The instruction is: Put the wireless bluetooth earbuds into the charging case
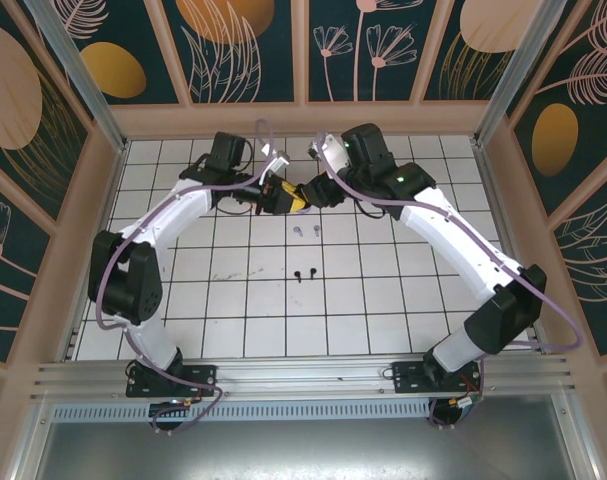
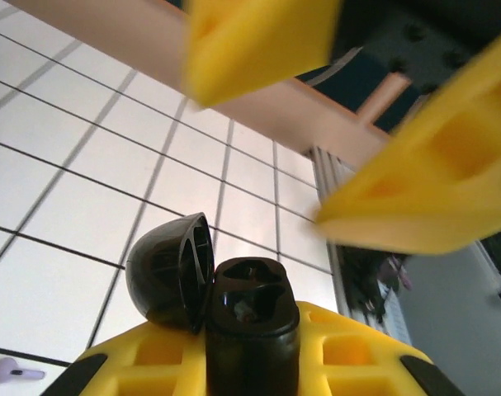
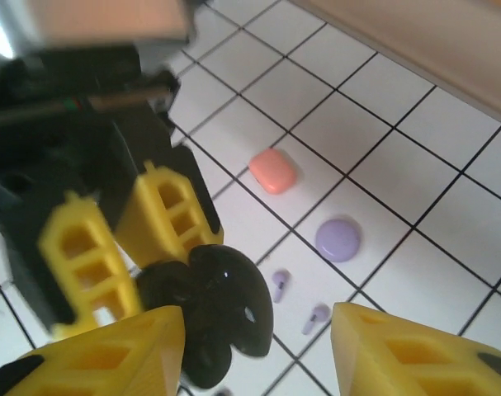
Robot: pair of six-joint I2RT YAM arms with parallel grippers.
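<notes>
Black case (image 2: 250,326) sits clamped in my left gripper (image 2: 250,363), lid open, raised off the table (image 1: 383,300). My right gripper (image 3: 258,330) hangs beside it, jaws apart, holding nothing. Black earbuds (image 1: 298,274) lie on the table, well apart from the case. Opening looks done; next I'd send the right gripper down for one bud.

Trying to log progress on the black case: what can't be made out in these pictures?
- Black case sockets, left wrist view: dark and glossy, so whether an earbud sits inside is unclear.
- Right gripper's fingers, same view: blurred and cut off by the frame edges.
- Black earbuds, top view: too small to tell left from right.
</notes>
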